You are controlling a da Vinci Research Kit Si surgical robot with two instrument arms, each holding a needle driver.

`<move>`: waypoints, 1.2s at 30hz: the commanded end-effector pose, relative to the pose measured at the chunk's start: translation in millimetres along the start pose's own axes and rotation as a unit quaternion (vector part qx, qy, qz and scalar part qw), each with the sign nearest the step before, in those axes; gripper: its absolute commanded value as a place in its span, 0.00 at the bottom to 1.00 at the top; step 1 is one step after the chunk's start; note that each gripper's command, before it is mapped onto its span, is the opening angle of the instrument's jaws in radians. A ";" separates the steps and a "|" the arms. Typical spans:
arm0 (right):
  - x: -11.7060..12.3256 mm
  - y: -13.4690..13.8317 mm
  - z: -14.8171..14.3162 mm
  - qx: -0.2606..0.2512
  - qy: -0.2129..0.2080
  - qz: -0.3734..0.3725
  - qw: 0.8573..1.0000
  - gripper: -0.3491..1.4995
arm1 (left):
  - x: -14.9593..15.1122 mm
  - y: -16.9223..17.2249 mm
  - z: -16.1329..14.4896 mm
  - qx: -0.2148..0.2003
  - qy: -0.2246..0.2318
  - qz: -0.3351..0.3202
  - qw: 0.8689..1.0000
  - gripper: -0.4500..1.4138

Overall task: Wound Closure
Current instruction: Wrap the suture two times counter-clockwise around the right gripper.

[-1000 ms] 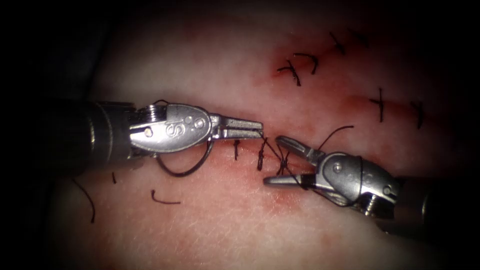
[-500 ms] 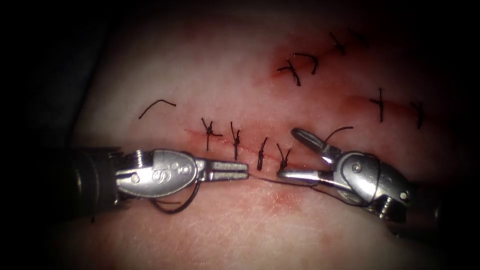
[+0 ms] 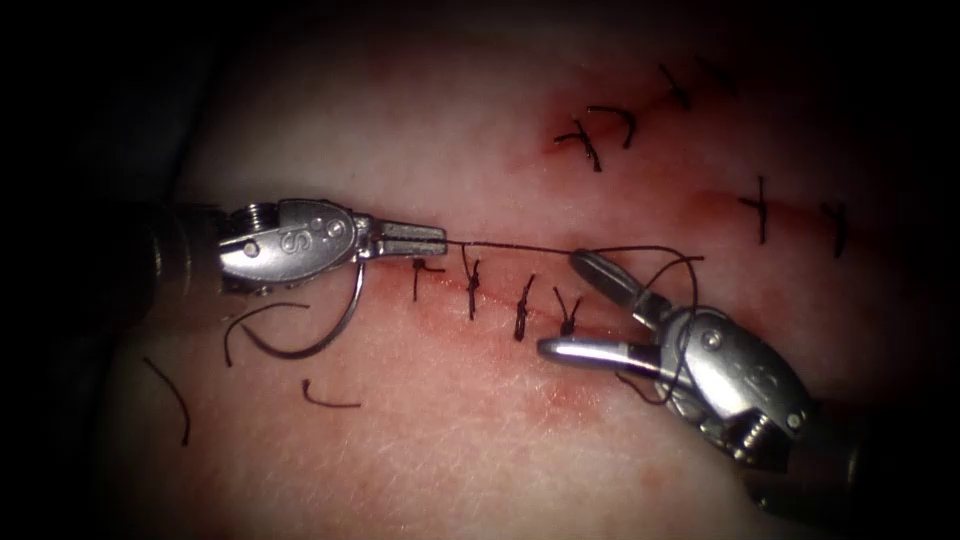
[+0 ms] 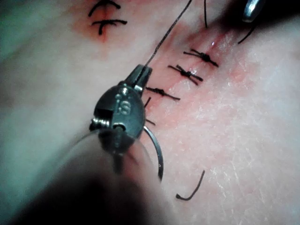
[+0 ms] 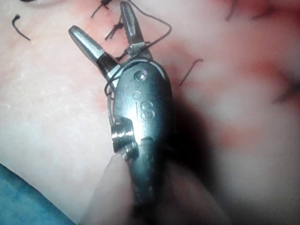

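My left tool sits over the left end of the cut, jaws shut on the thread. The thread runs taut to the right and loops around my right tool, whose jaws stand open with nothing between them at the cut's right end. The thread loop lies across the base of those jaws. The curved needle hangs under the left tool, held by neither tool and out of the tissue. Several knotted stitches cross the cut.
Cut ends of thread lie on the tissue at the lower left. Two other stitched cuts lie at the upper right. Red fluid stains the tissue below the cut. The right tool's tip shows in the left wrist view.
The left tool rose from below the cut to above its left end and moved left, stretching the thread taut. The right tool stayed open, and thread now loops around it.
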 end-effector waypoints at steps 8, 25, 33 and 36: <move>0.3 0.1 1.0 -0.014 0.033 0.009 0.999 0.79 | 0.0 3.6 0.9 0.011 -0.004 0.005 1.000 0.00; -1.3 3.9 1.4 -0.099 -0.069 -0.001 0.993 0.33 | 2.7 12.2 -0.1 -0.011 -0.002 0.029 1.000 0.00; -2.0 2.9 1.2 -0.058 -0.176 -0.018 0.982 0.73 | 5.6 10.2 -1.1 -0.018 0.006 0.043 0.999 0.00; -2.5 1.7 0.8 -0.011 -0.206 -0.023 0.978 0.70 | 6.9 8.3 -1.2 -0.016 0.014 0.047 0.999 0.00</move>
